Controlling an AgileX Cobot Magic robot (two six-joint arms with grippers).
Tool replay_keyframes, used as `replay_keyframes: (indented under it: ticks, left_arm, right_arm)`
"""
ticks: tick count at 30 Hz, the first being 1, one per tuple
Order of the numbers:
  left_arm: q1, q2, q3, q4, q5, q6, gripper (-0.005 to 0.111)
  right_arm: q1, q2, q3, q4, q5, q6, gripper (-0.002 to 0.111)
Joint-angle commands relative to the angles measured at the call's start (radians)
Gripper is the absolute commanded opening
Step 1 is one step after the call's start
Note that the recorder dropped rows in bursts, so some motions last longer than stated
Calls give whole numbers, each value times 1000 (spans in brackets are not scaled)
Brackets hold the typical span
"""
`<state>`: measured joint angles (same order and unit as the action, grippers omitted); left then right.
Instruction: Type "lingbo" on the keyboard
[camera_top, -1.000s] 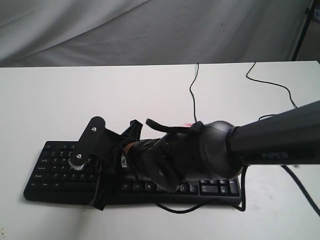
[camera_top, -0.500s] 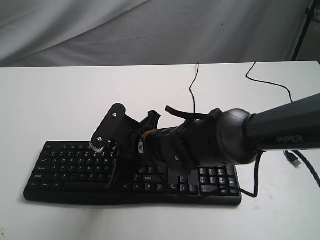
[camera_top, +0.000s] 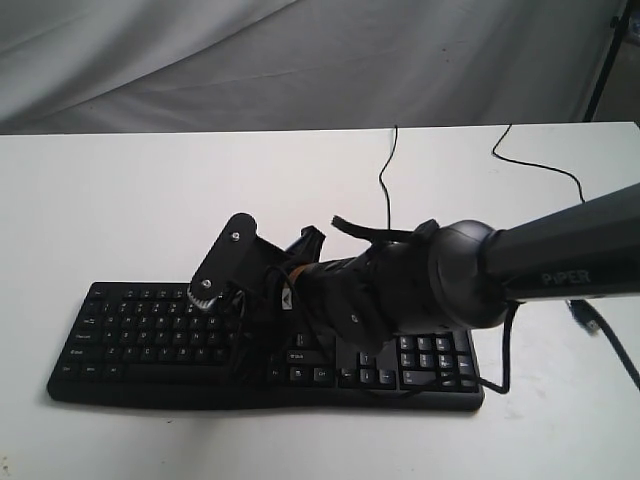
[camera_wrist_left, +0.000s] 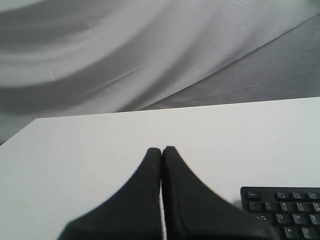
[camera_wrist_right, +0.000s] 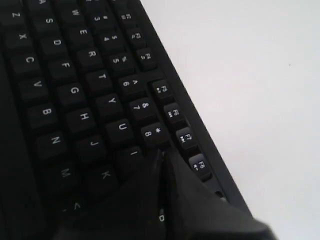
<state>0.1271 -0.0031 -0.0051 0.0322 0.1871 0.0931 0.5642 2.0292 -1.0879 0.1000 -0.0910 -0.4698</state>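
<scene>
Right wrist view: right gripper (camera_wrist_right: 161, 156), jaws together, tip over the keyboard (camera_wrist_right: 75, 100) beside its I key (camera_wrist_right: 133, 153).

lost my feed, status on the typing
Right pincer shut, tip beside the I key. Left pincer shut, off the keyboard. Loose cable apart from it.

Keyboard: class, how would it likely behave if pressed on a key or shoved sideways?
The keyboard looks wide, flat and low, so it probably won't tip. It seems rigid plastic, so likely stiff, not floppy. On the smooth white table a sideways shove might slide it.
</scene>
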Motion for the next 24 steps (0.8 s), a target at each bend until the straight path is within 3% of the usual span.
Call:
replay_keyframes:
  ticks: [1,24]
  left_arm:
    - [-4,3,5,-1,-4,-3,1]
    - [-4,3,5,-1,-4,-3,1]
  right_arm:
    - [-7,10,4,-13,-4,-1,0]
    - [-7,26,4,-16,-9,-1,0]
